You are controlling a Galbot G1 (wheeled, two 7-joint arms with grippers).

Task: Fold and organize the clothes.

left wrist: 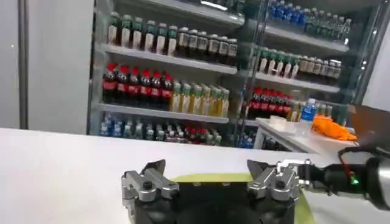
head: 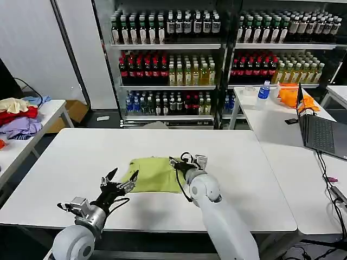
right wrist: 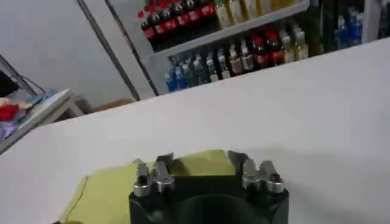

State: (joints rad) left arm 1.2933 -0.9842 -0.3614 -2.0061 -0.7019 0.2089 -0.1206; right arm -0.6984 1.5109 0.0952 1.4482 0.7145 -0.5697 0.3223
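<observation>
The green shirt (head: 154,174) is lying on the white table (head: 65,157), near the front edge and about in the middle. It is looking small and squarish, so I am guessing most of the folding is already done. Its left corner is sticking out a little in a point.

The left gripper (head: 120,182) is waiting just beside that left corner. Its fingers are spread wide apart and they are holding nothing. In the left wrist view the left gripper (left wrist: 206,178) is pointing across the shirt (left wrist: 207,178), so it is probably getting ready to grab the corner or smooth it flat.

The right gripper (head: 177,164) is sitting at the right edge of the shirt, over the cloth. In the right wrist view its fingers (right wrist: 153,176) are apart and nothing is between them, with the shirt (right wrist: 109,192) lying just under them. Both grippers are staying at the two sides, which makes sense for a fold from both ends.

Behind the table, the shelves (head: 168,86) are holding rows of bottles (head: 143,67). The side table on the right (head: 260,116) is holding a water bottle (head: 263,91), an orange cloth (head: 290,96) and a laptop (head: 320,130). A pile of red, purple and cream clothes (head: 19,116) is resting on another table at the far left.
</observation>
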